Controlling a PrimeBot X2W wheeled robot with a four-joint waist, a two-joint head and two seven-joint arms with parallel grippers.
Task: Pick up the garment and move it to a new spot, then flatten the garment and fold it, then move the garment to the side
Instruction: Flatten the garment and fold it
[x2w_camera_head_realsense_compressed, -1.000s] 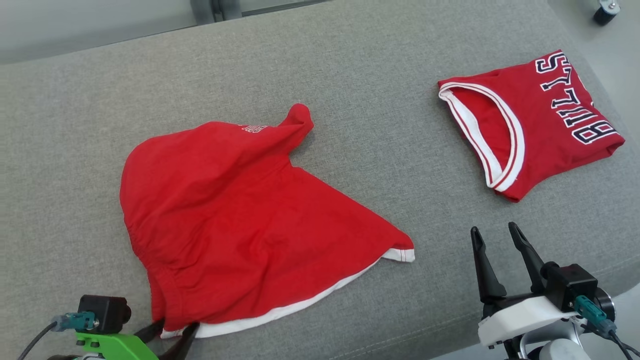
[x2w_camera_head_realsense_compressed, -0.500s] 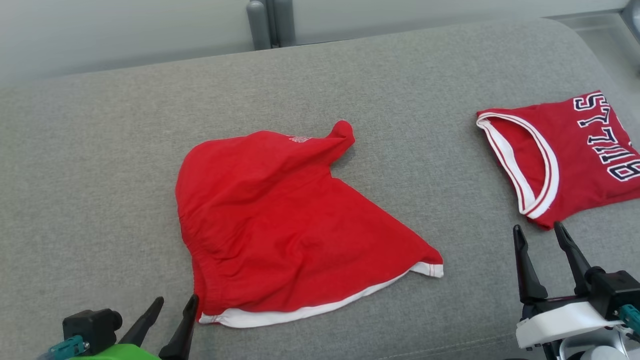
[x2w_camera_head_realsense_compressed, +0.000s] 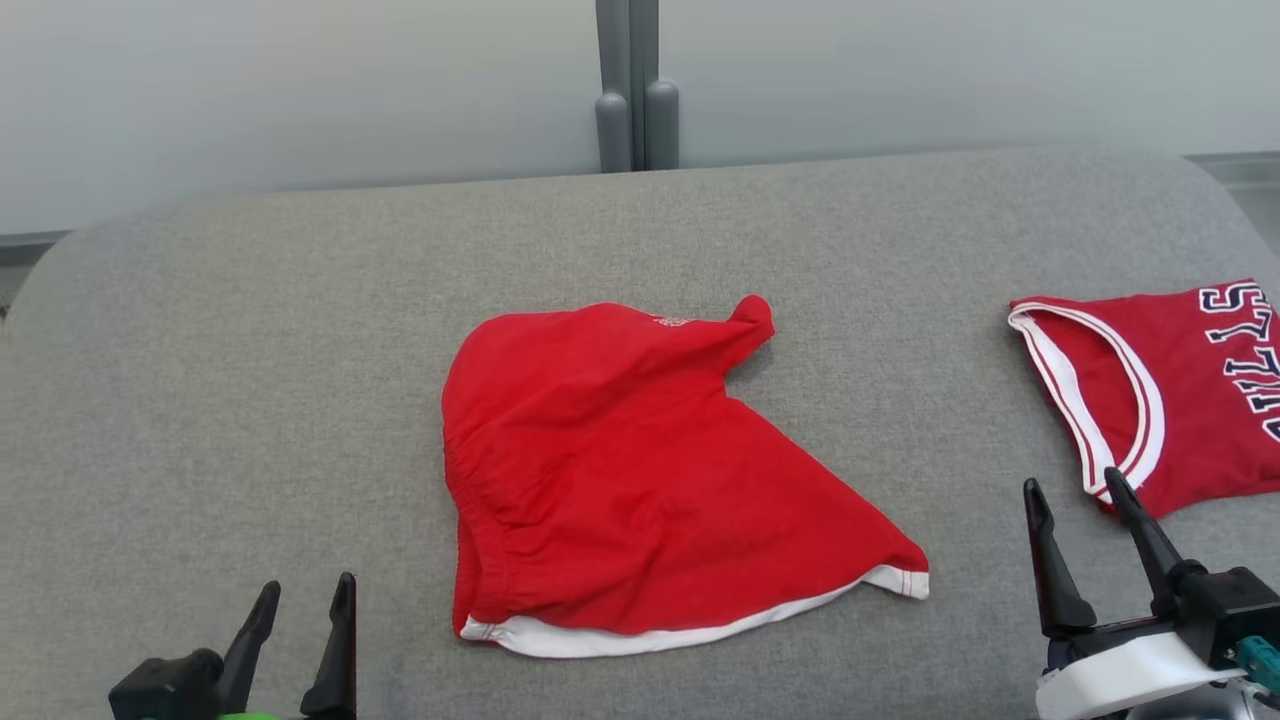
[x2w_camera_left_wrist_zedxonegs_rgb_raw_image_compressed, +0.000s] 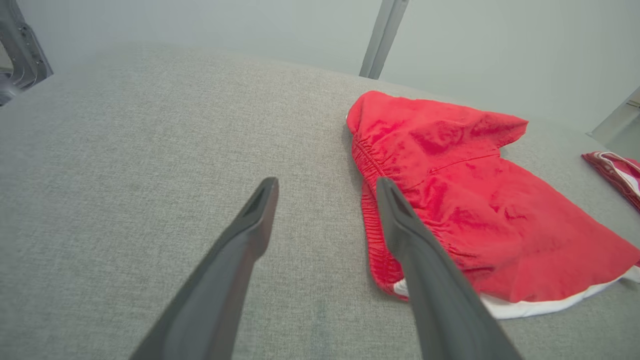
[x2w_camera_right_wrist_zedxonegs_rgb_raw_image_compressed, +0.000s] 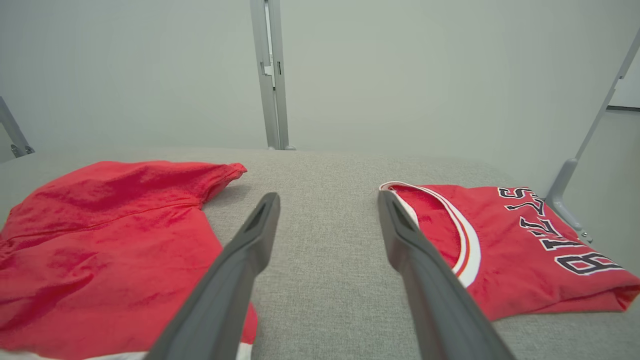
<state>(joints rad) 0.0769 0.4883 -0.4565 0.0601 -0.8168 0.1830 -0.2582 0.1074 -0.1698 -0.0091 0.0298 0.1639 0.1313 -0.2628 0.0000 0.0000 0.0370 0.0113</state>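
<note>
Grey padded surface (x2w_camera_head_realsense_compressed: 250, 350) spans the head view, pale wall panel behind. Garment (x2w_camera_head_realsense_compressed: 620, 480), red shorts, lies mid-surface, rumpled into a lopsided wedge: gathered waistband (x2w_camera_head_realsense_compressed: 465, 500) down its left edge, white hem (x2w_camera_head_realsense_compressed: 700, 630) along the near edge running out to a point at the right, one twisted flap sticking up at the far side. Not flat, not folded. A second red jersey (x2w_camera_head_realsense_compressed: 1190, 400) with dark lettering sits folded at the far right, well apart from the shorts; looks already dealt with. Left pincer (x2w_camera_head_realsense_compressed: 310, 582) at lower left, jaws wide, empty, just beside the waistband corner but clear of the cloth. Right pincer (x2w_camera_head_realsense_compressed: 1071, 480) at lower right, jaws wide, empty, over bare fabric between the hem point and the jersey. Step, by my read: garment set down, flattening not started. Next move calls for both arms: left takes the near waistband corner, right takes the hem point, pinch single layers only, then pull apart and drag to spread. The far flap likely needs a separate tug. Risk: catching both layers, or snagging the jersey.
</note>
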